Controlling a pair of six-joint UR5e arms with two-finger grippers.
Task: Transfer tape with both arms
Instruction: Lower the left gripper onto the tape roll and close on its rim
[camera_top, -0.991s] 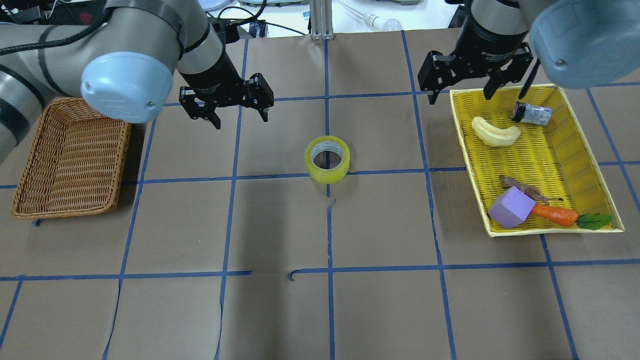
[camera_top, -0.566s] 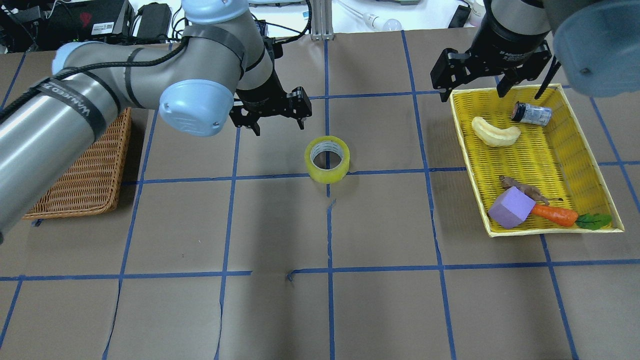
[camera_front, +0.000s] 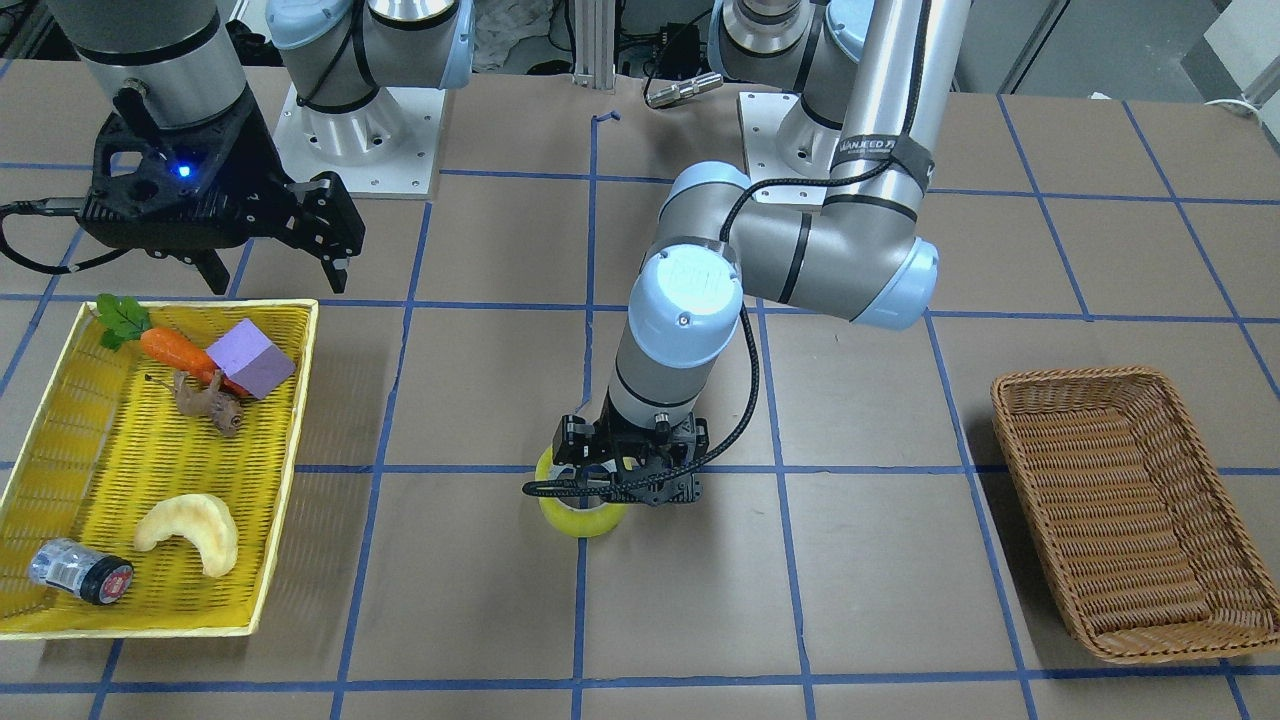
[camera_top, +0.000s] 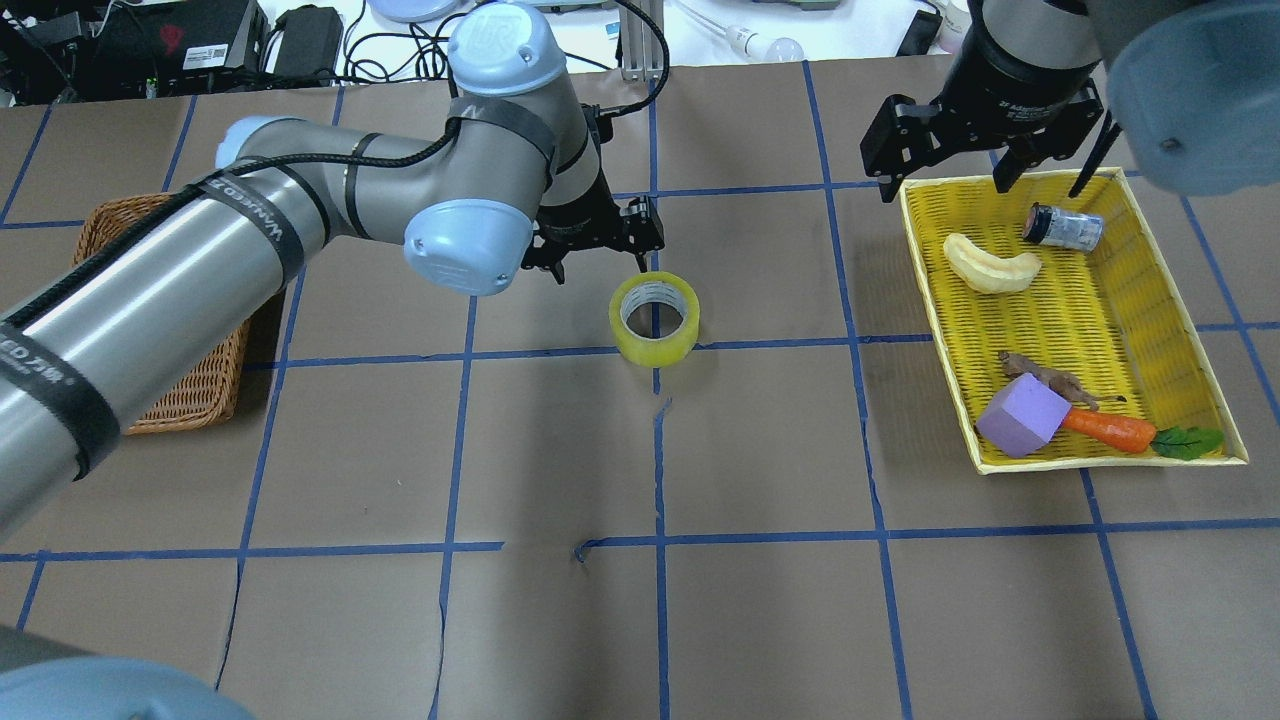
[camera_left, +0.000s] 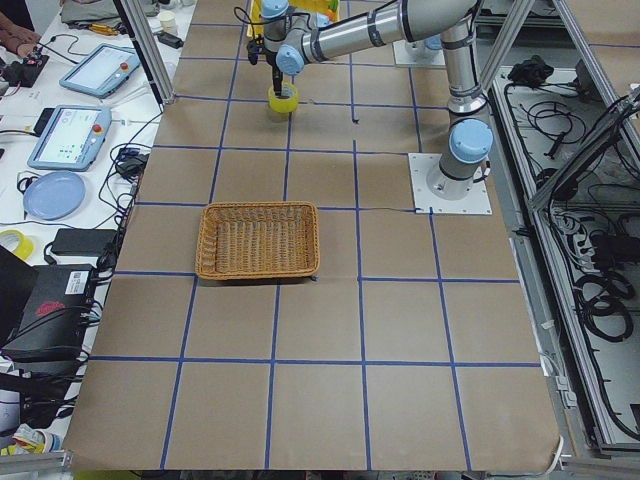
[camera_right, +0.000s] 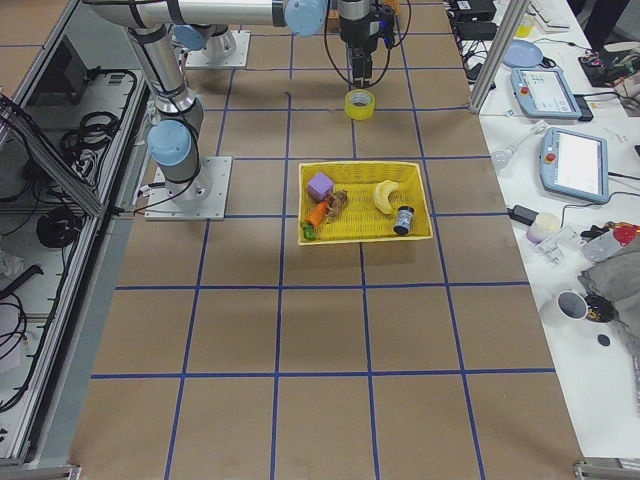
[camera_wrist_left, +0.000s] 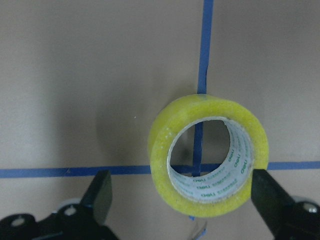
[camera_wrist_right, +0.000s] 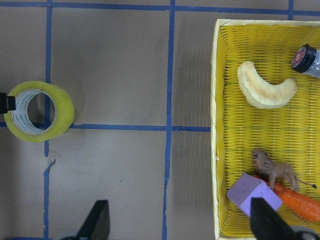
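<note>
Tape (camera_top: 654, 318): roll lying flat at mid-table on a crossing of blue lines, core opening upward, axis vertical. Left gripper (camera_top: 598, 262): spread wide and poised directly over the roll, which is framed between both fingers in the wrist view and sits off-centre toward one of them; contact cannot be told. A straight descent is judged sufficient. Right gripper (camera_front: 277, 270): spread wide, held well apart beside the yellow tray (camera_top: 925, 300). Tray and wicker basket (camera_top: 190, 390) are noted well apart on opposite sides.
</note>
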